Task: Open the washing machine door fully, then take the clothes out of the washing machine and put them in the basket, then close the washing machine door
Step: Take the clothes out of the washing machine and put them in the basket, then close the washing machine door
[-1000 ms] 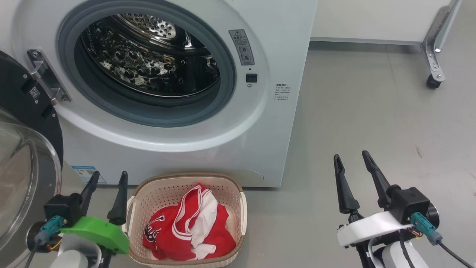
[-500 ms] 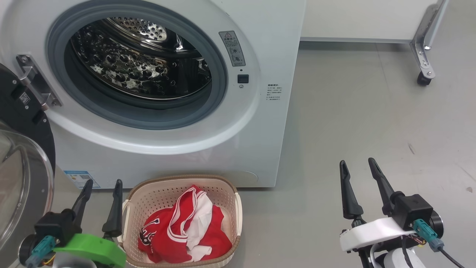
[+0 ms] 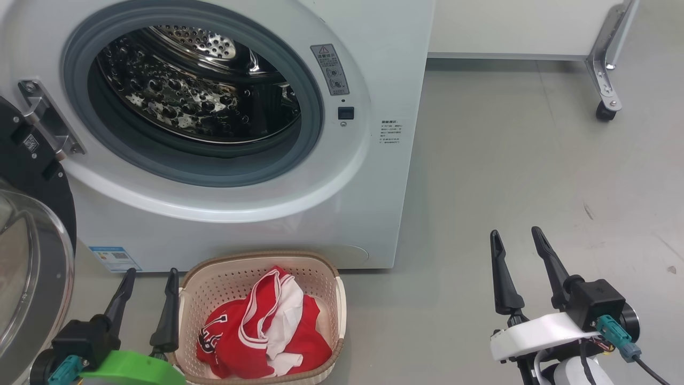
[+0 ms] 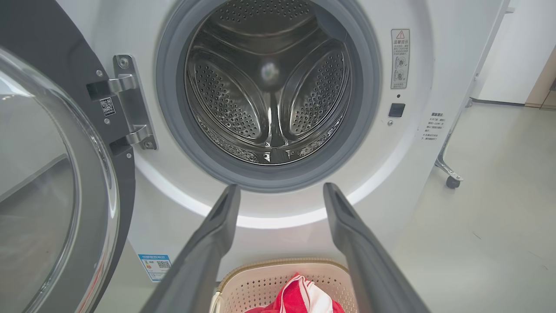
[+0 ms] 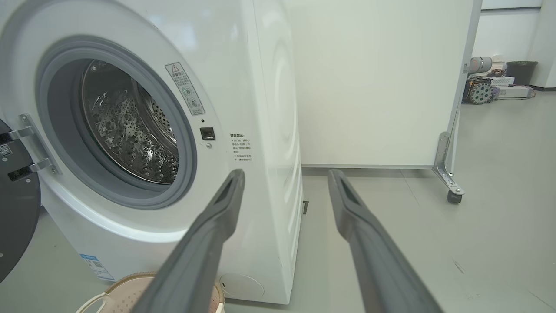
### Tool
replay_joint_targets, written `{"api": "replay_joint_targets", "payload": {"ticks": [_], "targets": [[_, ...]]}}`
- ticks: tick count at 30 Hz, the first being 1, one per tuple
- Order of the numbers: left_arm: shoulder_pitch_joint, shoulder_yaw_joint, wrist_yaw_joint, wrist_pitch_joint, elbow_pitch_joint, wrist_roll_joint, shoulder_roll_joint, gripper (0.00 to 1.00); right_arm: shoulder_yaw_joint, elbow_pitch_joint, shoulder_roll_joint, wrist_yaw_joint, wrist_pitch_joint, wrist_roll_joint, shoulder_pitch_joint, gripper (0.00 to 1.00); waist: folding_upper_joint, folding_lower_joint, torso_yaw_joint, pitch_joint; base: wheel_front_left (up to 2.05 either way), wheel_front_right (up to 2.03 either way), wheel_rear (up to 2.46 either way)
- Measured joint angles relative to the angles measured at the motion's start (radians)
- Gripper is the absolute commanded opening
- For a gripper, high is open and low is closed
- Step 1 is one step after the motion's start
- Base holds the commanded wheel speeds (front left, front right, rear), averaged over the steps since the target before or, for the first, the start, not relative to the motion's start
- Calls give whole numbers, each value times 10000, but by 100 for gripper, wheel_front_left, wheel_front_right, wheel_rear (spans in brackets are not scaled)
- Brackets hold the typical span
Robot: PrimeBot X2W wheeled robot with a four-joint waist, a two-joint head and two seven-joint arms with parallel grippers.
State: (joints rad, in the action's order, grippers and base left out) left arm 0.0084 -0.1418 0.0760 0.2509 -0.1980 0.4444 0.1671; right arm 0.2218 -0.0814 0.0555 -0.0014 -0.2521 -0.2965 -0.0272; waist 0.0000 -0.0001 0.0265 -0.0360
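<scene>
Pincers are both standing spread wide and carrying nothing. The left pincer [image 3: 152, 271], on its green mount [image 3: 131, 369], is hanging just beside the near left side of the small cream perforated plastic basket with the brown woven-look rim [image 3: 262, 255]. The right pincer [image 3: 515, 231], on its white mount [image 3: 539, 331], is hovering over bare grey floor [image 3: 507, 160], well off to the right.

Over the last second the left one is sinking toward the bottom of the head view and drawing back from the washer, while the right one is barely shifting. The whole head picture is sliding sideways too, so the camera is turning; the washer itself is not going anywhere.

Inside the basket the bright red jersey with white trim [image 3: 256, 331] is lying crumpled and staying put. Beyond it, the big white front-loading washing machine [image 3: 374, 203] is showing a bare steel perforated drum [image 4: 269, 87], with nothing red inside in the left wrist view. Off to the left, the large round door with the glossy black rim and bulging clear glass centre [image 3: 32, 182] is swung wide on its steel hinge [image 3: 45, 115].

By my reading the unloading is finished and the arm is clearing away. Only closing that door is remaining, and the left pincer is sitting nearest to it.
</scene>
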Motion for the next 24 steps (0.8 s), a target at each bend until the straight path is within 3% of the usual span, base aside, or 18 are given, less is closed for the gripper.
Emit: {"api": "replay_joint_targets", "payload": {"ticks": [24], "targets": [[424, 433, 259, 10, 215, -506, -477, 100, -27, 8, -65, 107, 0, 50, -12, 100, 0, 0, 65, -29, -13, 14, 0]]}}
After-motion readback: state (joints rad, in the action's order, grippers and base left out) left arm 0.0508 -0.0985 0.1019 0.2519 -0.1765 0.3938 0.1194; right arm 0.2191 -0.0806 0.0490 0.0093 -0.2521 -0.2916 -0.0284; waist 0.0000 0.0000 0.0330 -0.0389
